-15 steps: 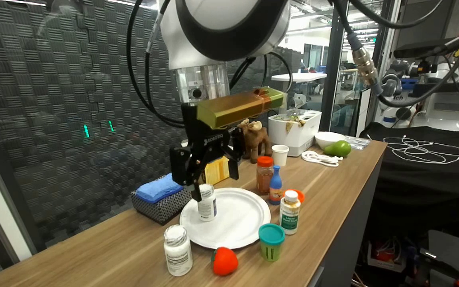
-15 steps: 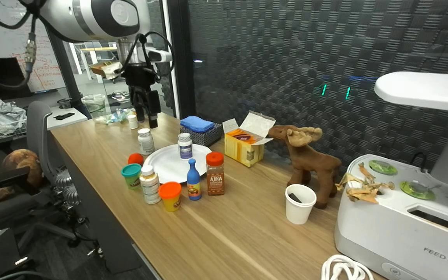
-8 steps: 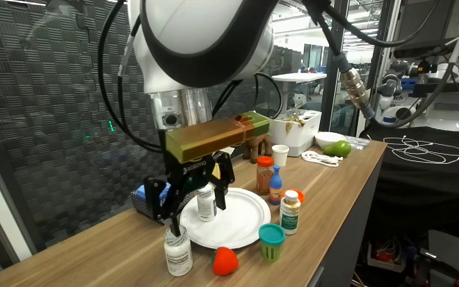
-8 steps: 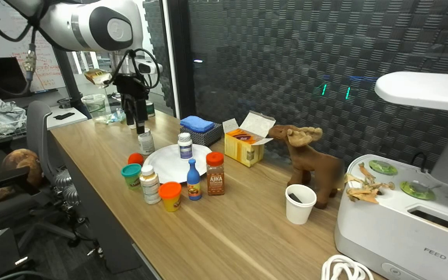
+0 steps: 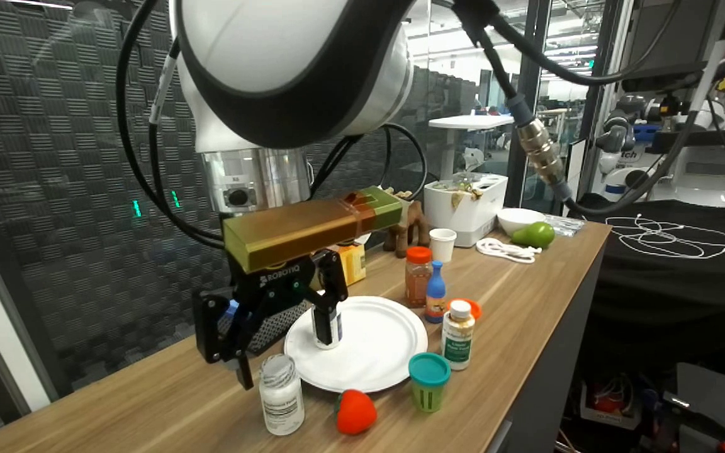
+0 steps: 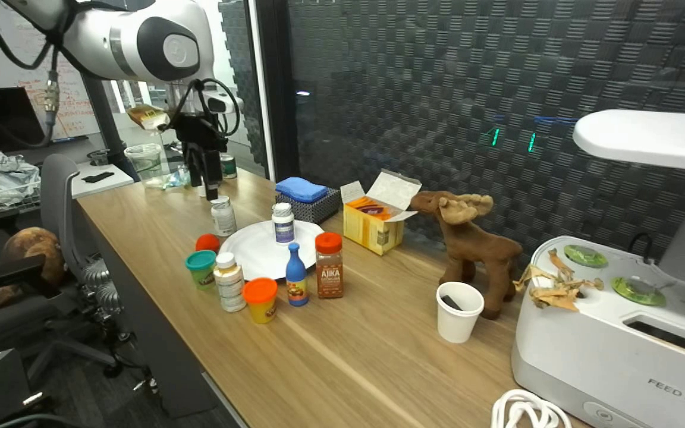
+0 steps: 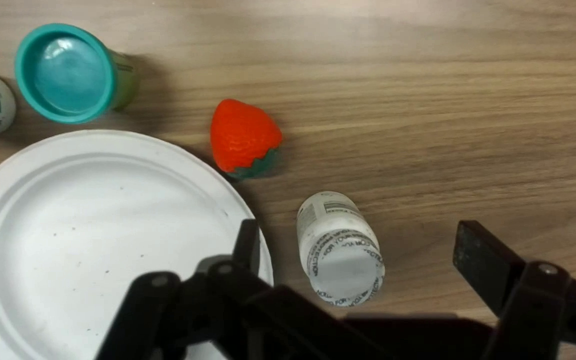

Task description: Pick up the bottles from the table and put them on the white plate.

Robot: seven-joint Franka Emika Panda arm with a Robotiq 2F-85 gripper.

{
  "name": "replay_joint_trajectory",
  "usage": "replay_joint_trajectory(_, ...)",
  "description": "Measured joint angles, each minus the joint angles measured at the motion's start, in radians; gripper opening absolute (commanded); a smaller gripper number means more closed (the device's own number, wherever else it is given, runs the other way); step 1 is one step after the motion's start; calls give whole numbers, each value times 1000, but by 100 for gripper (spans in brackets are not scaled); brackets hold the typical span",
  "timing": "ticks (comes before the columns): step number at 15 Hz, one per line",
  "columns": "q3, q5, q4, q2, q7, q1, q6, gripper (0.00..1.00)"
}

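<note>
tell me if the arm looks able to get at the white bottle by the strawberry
Likely yes: the end effector is open, and in the wrist view the white bottle appears between its jaws with nothing seen in the way. One jaw overlaps the plate there, so coming down may need care.

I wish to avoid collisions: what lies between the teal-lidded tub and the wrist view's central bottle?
The red strawberry, in the wrist view and both exterior views.

Robotics lab — robot arm (image 5: 287, 69), cabling (image 5: 121, 85), written-on whiteboard (image 6: 75, 104)
</note>
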Motion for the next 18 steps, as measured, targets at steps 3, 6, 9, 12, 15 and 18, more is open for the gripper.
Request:
replay_joint_trajectory(3, -3, 0, 21, 29, -1, 0, 3, 100)
replay_joint_trajectory(6, -4, -2, 41, 54, -1, 0, 3, 87)
replay_joint_trajectory(9, -7, -2, 55, 71, -1, 0, 3, 56)
replay_joint_trajectory(12, -9, -3, 62, 80, 0, 0, 3, 33)
replay_joint_trajectory(15, -16, -13, 64, 82, 1, 4, 4, 22)
replay_joint_trajectory(18, -27, -41, 66, 83, 3, 13, 4, 22)
